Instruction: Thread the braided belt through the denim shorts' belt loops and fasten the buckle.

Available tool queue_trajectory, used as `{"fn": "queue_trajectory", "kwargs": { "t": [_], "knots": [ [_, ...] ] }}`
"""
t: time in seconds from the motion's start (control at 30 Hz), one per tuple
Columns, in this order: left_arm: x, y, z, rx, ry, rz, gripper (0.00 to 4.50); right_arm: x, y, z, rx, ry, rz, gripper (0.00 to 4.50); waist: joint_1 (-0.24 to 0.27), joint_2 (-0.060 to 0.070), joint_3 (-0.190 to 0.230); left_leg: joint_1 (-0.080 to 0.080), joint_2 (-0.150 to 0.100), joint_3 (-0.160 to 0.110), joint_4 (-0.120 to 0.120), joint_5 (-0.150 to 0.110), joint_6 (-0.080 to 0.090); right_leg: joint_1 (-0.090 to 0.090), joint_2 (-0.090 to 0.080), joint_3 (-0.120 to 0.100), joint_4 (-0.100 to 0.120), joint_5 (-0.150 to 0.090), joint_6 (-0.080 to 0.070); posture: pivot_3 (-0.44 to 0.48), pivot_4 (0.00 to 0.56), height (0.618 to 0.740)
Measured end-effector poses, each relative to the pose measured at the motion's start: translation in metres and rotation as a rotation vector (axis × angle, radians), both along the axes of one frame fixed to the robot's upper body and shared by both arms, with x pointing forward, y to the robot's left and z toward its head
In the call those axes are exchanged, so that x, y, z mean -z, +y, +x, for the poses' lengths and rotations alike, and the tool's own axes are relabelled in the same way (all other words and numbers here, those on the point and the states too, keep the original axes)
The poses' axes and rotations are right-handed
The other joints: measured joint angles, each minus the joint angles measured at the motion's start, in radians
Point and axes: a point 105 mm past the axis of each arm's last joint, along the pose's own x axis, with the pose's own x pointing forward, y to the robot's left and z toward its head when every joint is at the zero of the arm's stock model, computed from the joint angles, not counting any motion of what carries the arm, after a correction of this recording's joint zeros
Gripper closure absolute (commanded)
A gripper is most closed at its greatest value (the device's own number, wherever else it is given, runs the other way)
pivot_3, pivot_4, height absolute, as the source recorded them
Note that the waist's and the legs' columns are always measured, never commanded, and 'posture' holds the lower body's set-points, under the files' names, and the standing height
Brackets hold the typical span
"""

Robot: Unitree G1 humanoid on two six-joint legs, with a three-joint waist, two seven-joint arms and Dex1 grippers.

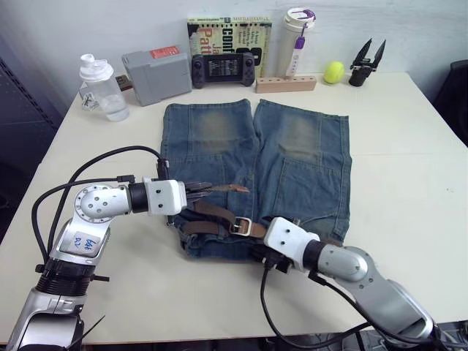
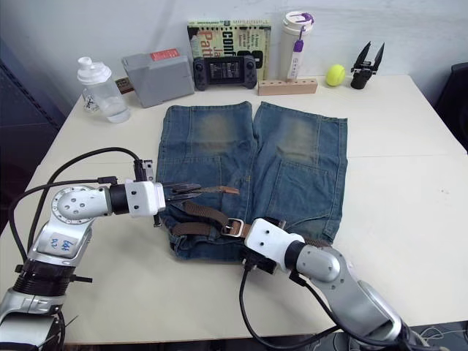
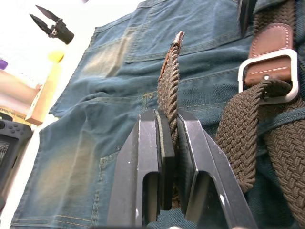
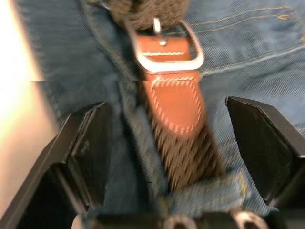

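Observation:
The denim shorts lie flat on the table, waistband toward me. The braided belt runs along the waistband, and its strap passes through the silver buckle. My left gripper is shut on the belt's free end, whose tip sticks out past the fingers above the shorts' left side. My right gripper is open at the waistband, a finger on either side of the belt's leather piece just behind the buckle. A belt loop crosses the strap close to that gripper's base.
Along the table's far edge stand a clear bottle, a grey box, a game console, a book, a white tumbler, a wooden block, a tennis ball and a black spare gripper.

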Motion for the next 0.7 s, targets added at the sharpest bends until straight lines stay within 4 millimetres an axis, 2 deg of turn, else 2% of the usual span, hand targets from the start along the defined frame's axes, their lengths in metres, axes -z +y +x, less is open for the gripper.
{"fn": "queue_trajectory", "kwargs": {
  "t": [0.23,0.3,0.37,0.53,0.57,0.7],
  "knots": [
    [-0.001,0.0,0.0,0.002,0.006,0.002,4.5,-0.001,0.005,0.009,0.053,-0.04,0.033,0.51,0.002,0.0,0.0,0.0,0.0,0.0,0.001,0.0,0.0,0.001,0.0,-0.001,0.0,0.0,0.0,0.0,0.15,0.726],
    [-0.001,0.0,0.0,0.003,0.006,0.006,4.5,-0.001,0.004,0.01,0.057,-0.048,0.026,1.01,0.002,0.0,0.0,0.0,0.0,0.0,0.001,0.0,0.0,0.001,0.0,-0.001,0.0,0.0,0.0,0.0,0.15,0.726],
    [0.0,0.001,0.0,0.008,0.007,0.014,4.5,-0.001,0.002,0.01,0.063,-0.049,0.015,1.72,0.003,0.0,0.0,0.0,0.0,0.0,0.001,0.0,0.0,0.001,0.0,-0.001,0.0,0.0,0.0,0.0,0.15,0.726],
    [0.001,0.002,0.0,0.007,0.013,0.018,4.5,0.006,-0.01,0.016,0.118,-0.039,-0.04,4.22,0.002,0.0,0.0,0.0,0.0,0.0,0.0,0.0,0.0,0.001,0.0,-0.001,0.0,0.0,0.0,0.0,0.15,0.726],
    [0.002,0.003,0.001,0.005,0.016,0.018,4.5,0.006,-0.01,0.016,0.121,-0.038,-0.041,4.46,0.002,0.0,0.0,0.0,0.0,0.0,0.0,0.0,0.0,0.001,0.0,-0.001,0.0,0.0,0.0,0.0,0.15,0.726],
    [0.005,0.006,0.003,-0.006,0.033,0.02,4.5,0.006,-0.01,0.016,0.121,-0.046,-0.046,4.45,0.002,0.0,0.0,0.0,0.0,0.0,0.001,0.0,0.0,0.001,0.0,-0.001,0.0,0.0,0.0,0.0,0.15,0.726]
  ]
}}
